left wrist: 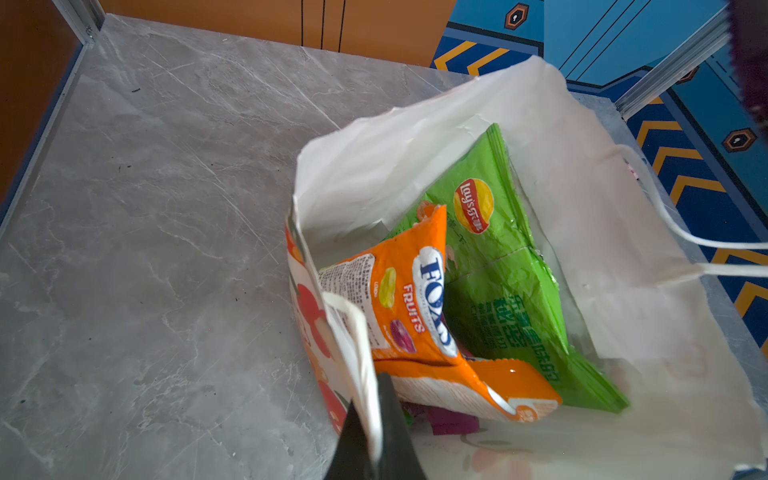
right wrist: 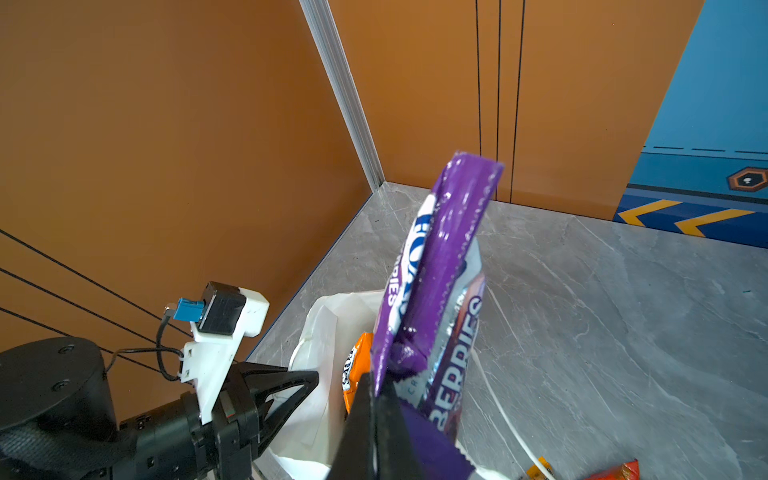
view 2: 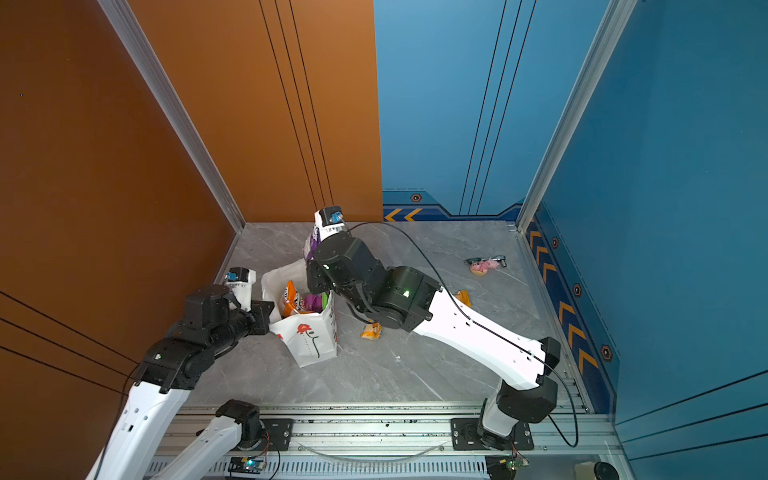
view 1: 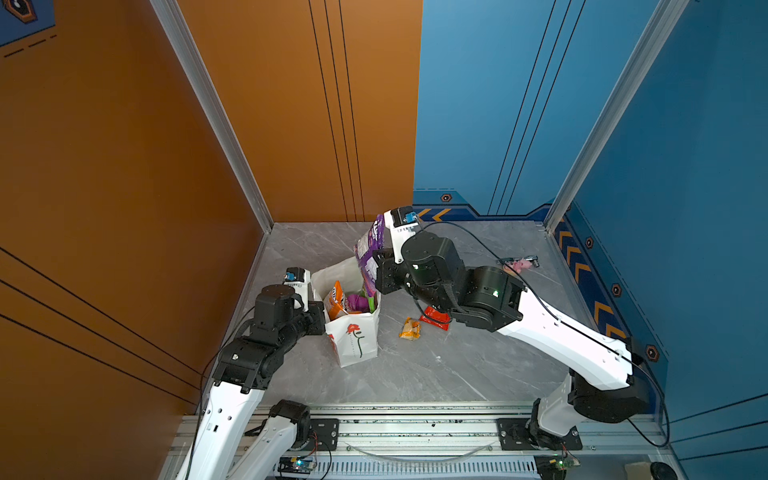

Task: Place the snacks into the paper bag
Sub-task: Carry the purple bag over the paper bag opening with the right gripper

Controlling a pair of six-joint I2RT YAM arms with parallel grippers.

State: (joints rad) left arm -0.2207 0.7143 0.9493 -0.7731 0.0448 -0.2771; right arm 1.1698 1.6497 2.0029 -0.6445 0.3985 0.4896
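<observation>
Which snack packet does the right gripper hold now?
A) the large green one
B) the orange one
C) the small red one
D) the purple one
D: the right gripper is shut on the purple packet; the orange packet and green packet lie inside the paper bag.

Half hidden under the right arm point(view 1: 561, 332) in a top view: the small red packet point(view 1: 436, 322), and in plain view beside it, a tiny orange-yellow packet point(view 2: 463, 297). Mostly buried beneath the orange packet point(left wrist: 415, 299) inside the paper bag point(left wrist: 415, 145): the magenta packet point(left wrist: 451, 422). Blurred at the left wrist view's edge: the purple packet point(left wrist: 752, 54).
</observation>
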